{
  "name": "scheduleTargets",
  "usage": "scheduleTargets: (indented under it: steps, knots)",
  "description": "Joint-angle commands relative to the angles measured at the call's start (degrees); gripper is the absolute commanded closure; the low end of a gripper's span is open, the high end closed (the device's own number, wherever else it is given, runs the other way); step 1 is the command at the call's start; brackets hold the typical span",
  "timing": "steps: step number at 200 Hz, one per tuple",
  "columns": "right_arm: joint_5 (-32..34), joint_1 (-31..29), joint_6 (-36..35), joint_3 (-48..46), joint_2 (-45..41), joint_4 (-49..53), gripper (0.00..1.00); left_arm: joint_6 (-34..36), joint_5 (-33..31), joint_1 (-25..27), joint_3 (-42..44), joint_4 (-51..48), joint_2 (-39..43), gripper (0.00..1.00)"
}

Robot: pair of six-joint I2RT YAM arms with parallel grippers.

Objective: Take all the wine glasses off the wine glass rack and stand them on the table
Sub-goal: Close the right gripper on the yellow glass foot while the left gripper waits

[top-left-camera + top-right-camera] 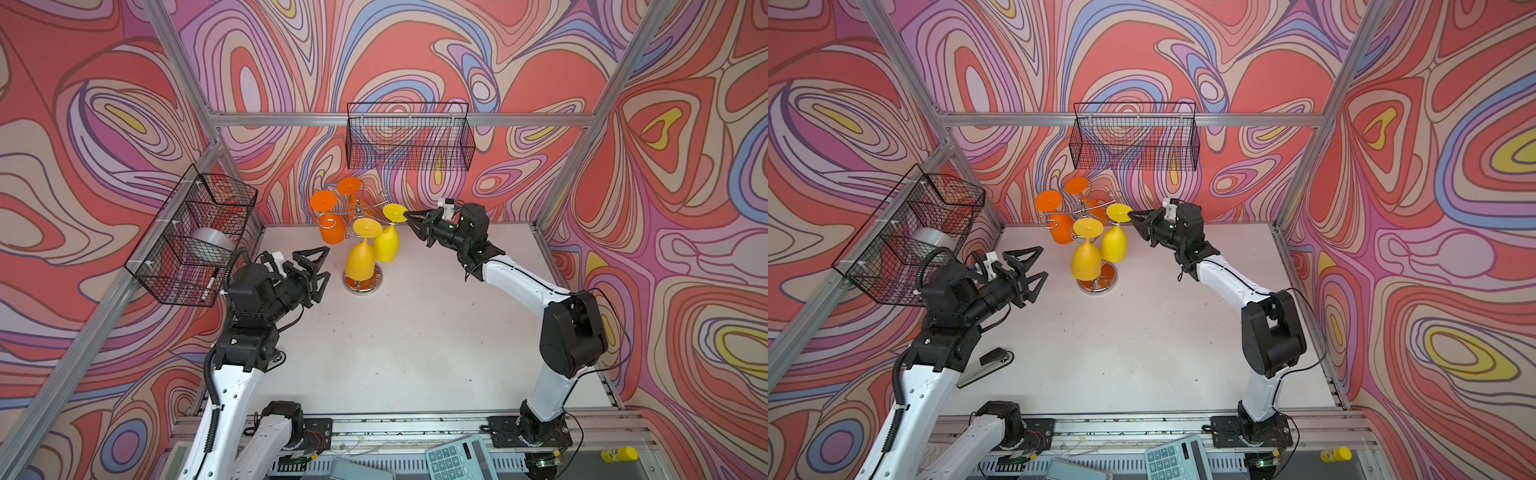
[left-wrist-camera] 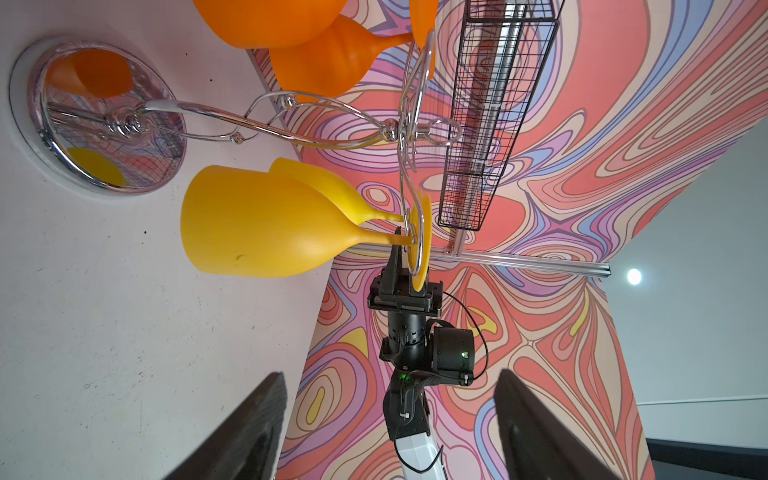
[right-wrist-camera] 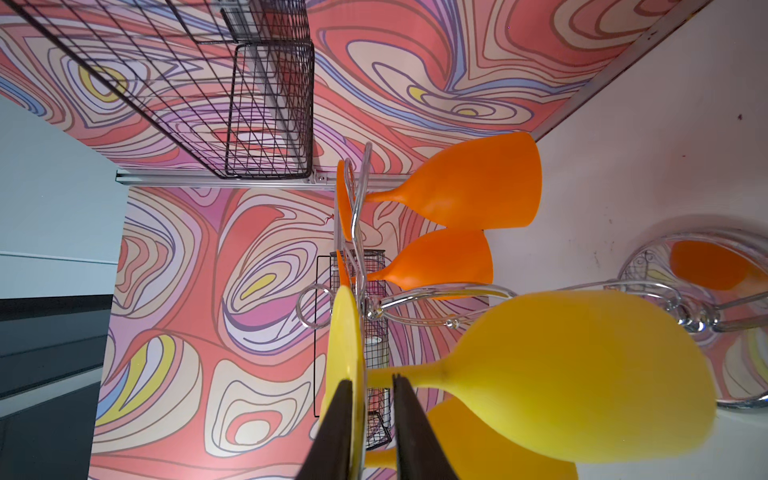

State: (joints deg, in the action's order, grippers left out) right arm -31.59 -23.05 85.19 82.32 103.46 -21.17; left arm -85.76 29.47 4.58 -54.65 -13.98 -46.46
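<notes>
R fingers [image 3: 334,432] nearly together either side of the yellow wine glass [image 1: 386,243] foot, at its 3 o'clock edge; can't tell if clamped. Glass hangs bowl-down on the wine glass rack [image 1: 372,286], 2 o'clock hook, rack at table [image 1: 395,353] 12 o'clock. R arm stretched, wrist approx level. L fingers [image 2: 249,436] wide apart, empty, near rack's 9 o'clock. Table open 3 thru 6.

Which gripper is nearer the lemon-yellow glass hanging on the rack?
Right. The right gripper straddles the foot of the lemon-yellow glass; the left gripper hangs open, well apart, beyond the darker yellow glass.
</notes>
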Motion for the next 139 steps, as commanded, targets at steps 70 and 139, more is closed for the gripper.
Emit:
scheduleTargets:
  steps: [70,139]
  knots:
    - [1.40,-0.59,2.00,0.55,0.21,-4.39,0.94,-1.34,-0.97,0.34,0.93,2.55,1.19,0.21]
    - [1.93,-0.67,1.58,1.46,-0.32,-4.15,1.00,-1.43,-0.83,0.34,1.04,2.64,1.30,0.21]
